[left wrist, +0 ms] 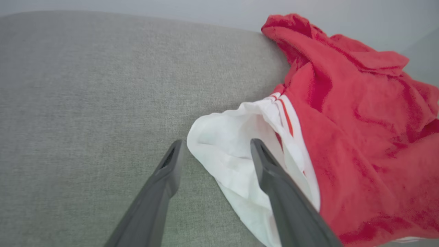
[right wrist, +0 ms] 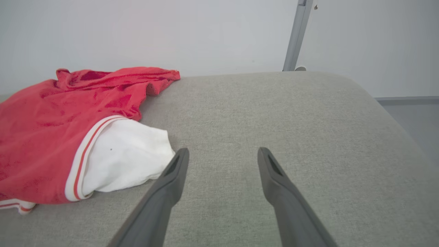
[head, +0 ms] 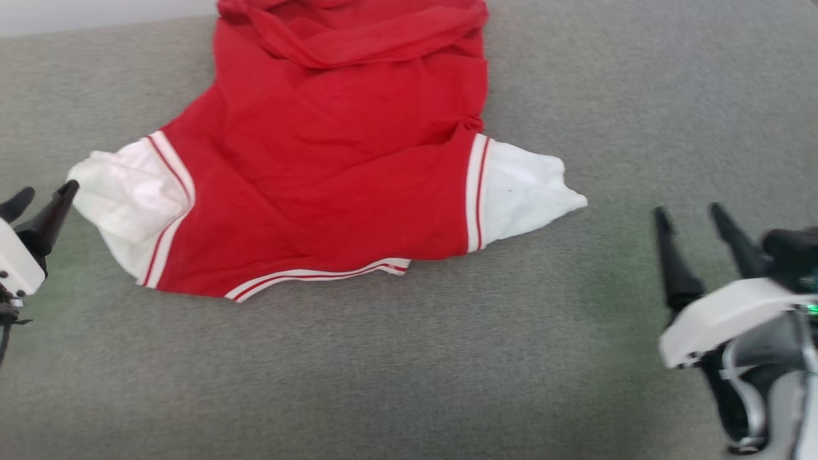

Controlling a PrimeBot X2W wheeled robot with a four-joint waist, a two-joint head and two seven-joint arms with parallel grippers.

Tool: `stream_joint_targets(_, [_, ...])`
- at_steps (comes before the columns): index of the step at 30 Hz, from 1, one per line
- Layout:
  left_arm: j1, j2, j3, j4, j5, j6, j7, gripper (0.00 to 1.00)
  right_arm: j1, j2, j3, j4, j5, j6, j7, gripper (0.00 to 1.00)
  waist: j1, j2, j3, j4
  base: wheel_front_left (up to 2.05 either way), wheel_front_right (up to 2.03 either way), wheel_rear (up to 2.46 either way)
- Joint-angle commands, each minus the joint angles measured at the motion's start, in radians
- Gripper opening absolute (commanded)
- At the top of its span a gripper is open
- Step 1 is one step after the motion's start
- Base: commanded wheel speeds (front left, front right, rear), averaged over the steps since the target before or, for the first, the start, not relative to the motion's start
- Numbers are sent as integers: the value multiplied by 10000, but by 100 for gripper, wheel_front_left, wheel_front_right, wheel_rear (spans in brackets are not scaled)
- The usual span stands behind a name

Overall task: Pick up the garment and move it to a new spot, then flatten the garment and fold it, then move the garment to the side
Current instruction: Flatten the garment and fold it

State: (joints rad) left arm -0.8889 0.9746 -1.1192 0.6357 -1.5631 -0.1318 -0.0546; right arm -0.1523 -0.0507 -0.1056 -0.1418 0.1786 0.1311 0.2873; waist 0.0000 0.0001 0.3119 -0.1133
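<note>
Head view, left to right: left gripper at the left edge, jaws spread wide, nothing clamped. Its tips sit just beside the white left sleeve of the garment. Left wrist view puts that sleeve's cuff between the two fingers; touching or just above the cloth, can't tell. Likely poised there to pinch or tug the sleeve flat.

Garment lies mid-cushion, plain red side up, collar trim toward the robot, sleeves out sideways. The hem is bunched in folds at the far edge of the grey cushion, so flattening looks unfinished and folding not begun. Next the right sleeve, crumpled to a point. Right gripper is well apart from it, jaws wide, empty, over bare cushion.

Room: a broad bare strip on the near side and the whole right side are free for the set-aside. Far side is tight — hem at the rim, wall behind.
</note>
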Motion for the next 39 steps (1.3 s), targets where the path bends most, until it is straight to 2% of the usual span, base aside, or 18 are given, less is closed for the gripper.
stream_joint_targets(1, [267, -88, 71, 16, -14, 22, -408, 100, 100, 2, 175, -55, -260, -7, 169, 100, 0, -1, -108, 174, 0, 0, 0])
stream_joint_targets(4, [693, -421, 83, 141, 522, 59, -1684, 100, 185, -3, 864, -164, -794, -7, 747, 100, 0, -1, -207, 480, 0, 0, 0])
stream_joint_targets(7, [1066, -878, 483, 68, 1096, 255, -2093, 100, 195, -146, 1293, -364, -1221, -7, 1294, 100, 0, -1, -294, 814, 0, 0, 0])
stream_joint_targets(11, [1878, -1690, 2890, -595, 3235, 770, -2110, 100, 67, -799, 1663, -726, -1460, -7, 2084, 100, 0, -1, -313, 1328, 0, 0, 0])
stream_joint_targets(15, [3577, -2748, 6000, -1957, 5738, 1198, -2114, 100, -253, -1845, 2153, -917, -1175, -9, 2980, 100, 0, -1, -293, 1735, 0, 0, 0])
stream_joint_targets(17, [4478, -3429, 7283, -2635, 6776, 1203, -2115, 100, -494, -2440, 2391, -886, -926, -9, 3404, 100, 0, -1, -259, 1921, 0, 0, 0])
stream_joint_targets(21, [5886, -4597, 9088, -3584, 8494, 843, -2115, 100, -1006, -3627, 3148, -630, -169, -9, 4187, 100, 0, -1, -88, 2278, 0, 0, 0])
stream_joint_targets(23, [6218, -5021, 9589, -3790, 9122, 680, -2115, 100, -1279, -4168, 3509, -488, 128, -7, 4592, 100, 0, -1, 57, 2450, 0, 0, 0])
stream_joint_targets(27, [6518, -5743, 10366, -3972, 9808, 327, -2116, 100, -1828, -4801, 4031, -136, 632, -9, 5248, 100, 0, -1, 365, 2742, 0, 0, 0])
stream_joint_targets(33, [6447, -6249, 10949, -4076, 10237, 75, -2116, 100, -2368, -5046, 4520, 401, 829, -9, 5628, 100, 0, -1, 793, 3034, 0, 0, 0])
stream_joint_targets(39, [6301, -6446, 11122, -4344, 10453, 5, -2117, 100, -2378, -4945, 4891, 1160, 861, -7, 5821, 100, 0, -1, 1085, 3194, 0, 0, 0])
